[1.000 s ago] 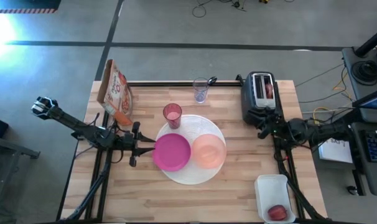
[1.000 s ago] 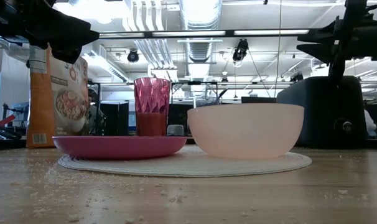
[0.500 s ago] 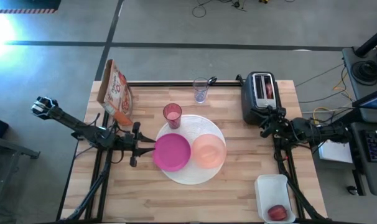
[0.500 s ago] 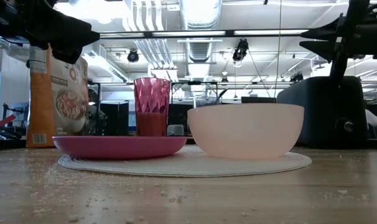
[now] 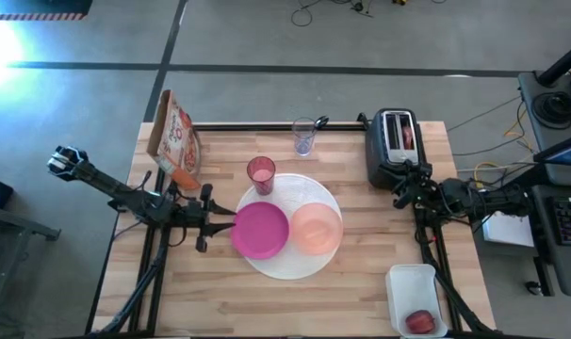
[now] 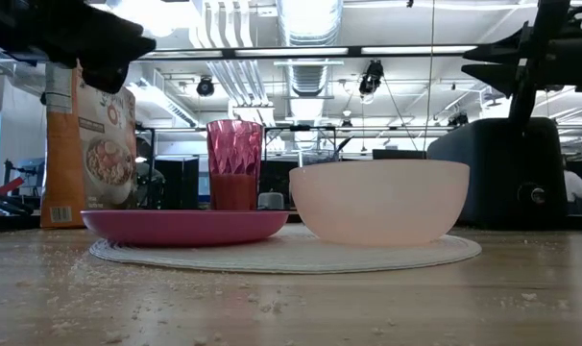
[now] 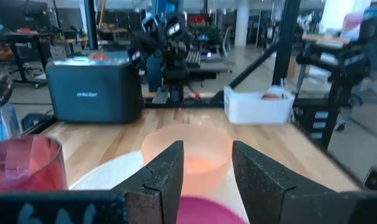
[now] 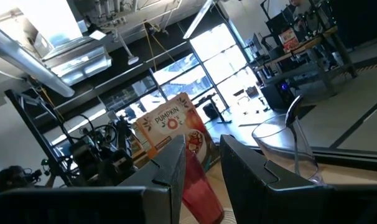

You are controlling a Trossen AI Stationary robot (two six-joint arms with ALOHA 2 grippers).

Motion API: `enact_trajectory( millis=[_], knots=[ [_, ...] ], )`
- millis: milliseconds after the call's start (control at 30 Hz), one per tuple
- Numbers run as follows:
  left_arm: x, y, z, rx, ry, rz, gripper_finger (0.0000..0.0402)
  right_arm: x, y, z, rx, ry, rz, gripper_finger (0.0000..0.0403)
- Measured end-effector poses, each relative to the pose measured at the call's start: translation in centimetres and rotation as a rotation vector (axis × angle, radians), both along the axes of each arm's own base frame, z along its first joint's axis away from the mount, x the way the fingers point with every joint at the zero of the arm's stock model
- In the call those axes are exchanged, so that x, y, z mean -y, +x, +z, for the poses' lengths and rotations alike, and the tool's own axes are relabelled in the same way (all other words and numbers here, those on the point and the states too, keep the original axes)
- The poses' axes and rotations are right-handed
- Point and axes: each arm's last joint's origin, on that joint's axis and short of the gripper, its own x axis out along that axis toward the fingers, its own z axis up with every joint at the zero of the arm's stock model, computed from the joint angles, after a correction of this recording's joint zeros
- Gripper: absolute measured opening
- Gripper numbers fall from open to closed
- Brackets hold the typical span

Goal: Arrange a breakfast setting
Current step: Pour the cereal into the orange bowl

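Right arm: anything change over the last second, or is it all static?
The right gripper drew back a little from beside the toaster toward the table's right edge, then held, jaws open and empty. The left gripper stays open beside the magenta bowl. The peach bowl and tumbler haven't moved.

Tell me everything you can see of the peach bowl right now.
The peach bowl is round, smooth, matte plastic by its look, pale peach and slightly translucent, with deep curved walls. It stands upright and looks empty on the right half of the large round white placemat, close beside the magenta bowl. Neither gripper touches it.
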Motion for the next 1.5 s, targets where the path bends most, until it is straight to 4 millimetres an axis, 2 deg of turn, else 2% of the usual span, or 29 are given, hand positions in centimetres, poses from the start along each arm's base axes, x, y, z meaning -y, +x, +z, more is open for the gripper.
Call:
enact_trajectory(
  millis=[167, 433, 600, 700, 800, 933, 1133, 1267, 1500],
  knots=[
    [0.0, 0.0, 0.6, 0.056, -0.042, 0.0, 0.0121, 0.0, 0.0, 0.0, -0.003, 0.0, 0.0, 0.0091],
    [0.1, 0.2, 1.2, 0.094, -0.211, -0.005, 0.0121, 0.0, 0.0, 0.0, -0.005, 0.0, 0.0, 0.0091],
    [0.8, 1.3, 3.8, 0.109, -0.213, -0.078, 0.0121, 0.0, 0.0, 0.0, -0.005, 0.001, 0.0, 0.0091],
    [1.4, 2.4, 5.2, 0.029, -0.169, -0.065, 0.0121, 0.0, 0.0, 0.0, -0.005, 0.001, 0.0, 0.0091],
    [1.5, 3.6, 5.9, -0.12, -0.141, 0.076, 0.0121, 0.0, 0.0, 0.0, -0.005, 0.001, 0.0, 0.0091],
    [1.5, 4.9, 6.7, -0.242, -0.146, 0.366, 0.0121, 0.0, 0.0, 0.0, -0.005, 0.002, 0.0, 0.0091],
    [2.1, 6.7, 7.0, -0.358, -0.186, 0.539, 0.013, 0.0, 0.0, 0.0, -0.005, 0.002, 0.0, 0.0091],
    [2.1, 6.9, 7.3, -0.443, -0.235, 0.651, 0.0164, 0.0, 0.0, 0.0, -0.005, 0.002, 0.0, 0.0091],
    [2.2, 6.3, 8.0, -0.606, -0.3, 0.788, 0.0248, 0.0, 0.0, -0.1, -0.005, 0.002, 0.0, 0.0091]
  ],
)
